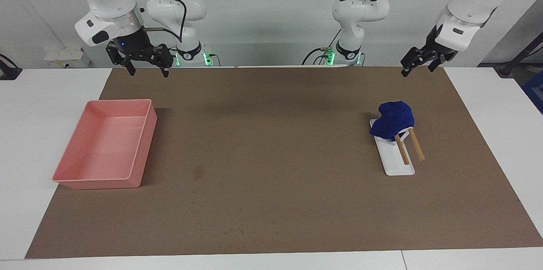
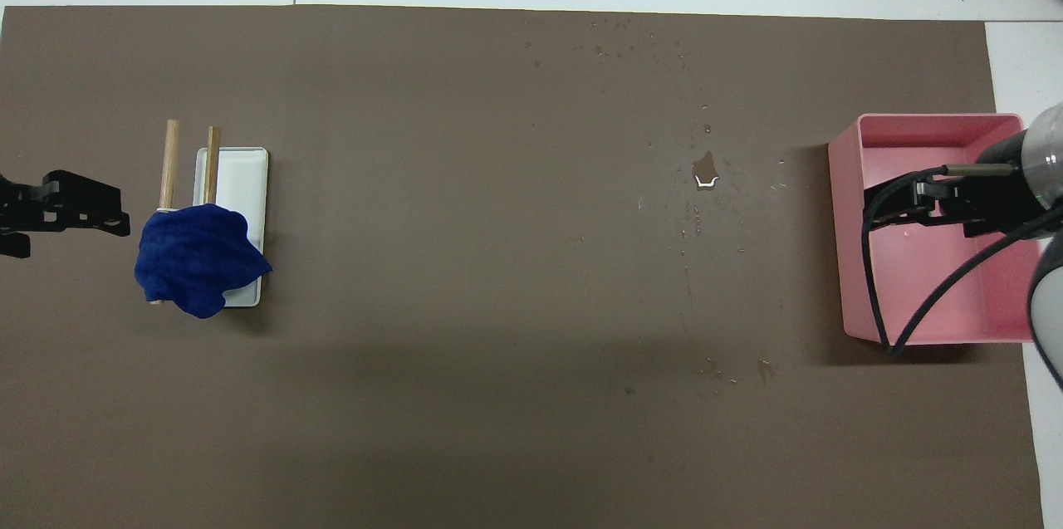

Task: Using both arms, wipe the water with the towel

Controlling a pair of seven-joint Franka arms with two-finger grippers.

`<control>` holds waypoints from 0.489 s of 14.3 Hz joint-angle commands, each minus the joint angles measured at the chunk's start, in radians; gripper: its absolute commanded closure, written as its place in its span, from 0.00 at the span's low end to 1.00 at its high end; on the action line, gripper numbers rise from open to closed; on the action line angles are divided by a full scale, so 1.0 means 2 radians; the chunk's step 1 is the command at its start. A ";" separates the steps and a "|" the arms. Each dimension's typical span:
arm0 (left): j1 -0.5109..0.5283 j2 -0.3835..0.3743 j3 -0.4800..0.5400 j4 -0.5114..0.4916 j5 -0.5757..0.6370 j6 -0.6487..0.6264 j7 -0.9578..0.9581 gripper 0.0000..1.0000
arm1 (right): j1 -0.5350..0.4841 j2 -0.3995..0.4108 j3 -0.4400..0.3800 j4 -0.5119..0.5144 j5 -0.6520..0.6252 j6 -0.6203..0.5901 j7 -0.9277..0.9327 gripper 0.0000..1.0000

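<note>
Brown matting is covering the counter as both hands, left hand (image 1: pixel 417 68) and right hand (image 1: pixel 148 65), are hanging released, towel (image 1: pixel 392 119) sitting draped on its stand (image 1: pixel 398 164), water (image 1: pixel 198 172) pooling beside the pink tray (image 1: pixel 140 151); fetching the towel likely comes next.

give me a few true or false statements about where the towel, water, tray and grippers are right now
1. The towel is draped on the white stand. True.
2. The water lies inside the pink tray. False: it is on the brown mat beside the tray.
3. The left gripper holds the towel. False: it hangs open in the air, apart from the towel.
4. The right gripper is open and holds nothing. True.
5. The towel is spread flat over the water. False: the towel is toward the left arm's end, the water toward the right arm's end.
</note>
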State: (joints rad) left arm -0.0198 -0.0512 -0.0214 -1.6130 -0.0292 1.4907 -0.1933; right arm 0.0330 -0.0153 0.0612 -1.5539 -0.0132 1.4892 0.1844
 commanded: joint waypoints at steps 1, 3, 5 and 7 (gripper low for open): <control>0.002 -0.014 -0.003 -0.018 0.010 0.012 0.008 0.00 | -0.007 -0.012 0.000 -0.014 0.012 0.006 -0.012 0.00; 0.002 -0.014 -0.003 -0.018 0.010 0.012 0.007 0.00 | -0.007 -0.012 0.000 -0.014 0.012 0.006 -0.012 0.00; 0.003 -0.014 -0.003 -0.019 0.010 0.014 0.007 0.00 | -0.006 -0.012 0.000 -0.014 0.012 0.006 -0.012 0.00; 0.005 -0.014 -0.003 -0.020 0.010 0.017 0.007 0.00 | -0.007 -0.012 -0.001 -0.014 0.012 0.006 -0.013 0.00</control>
State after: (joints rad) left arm -0.0196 -0.0512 -0.0214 -1.6151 -0.0291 1.4968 -0.1930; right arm 0.0330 -0.0153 0.0611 -1.5539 -0.0132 1.4892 0.1844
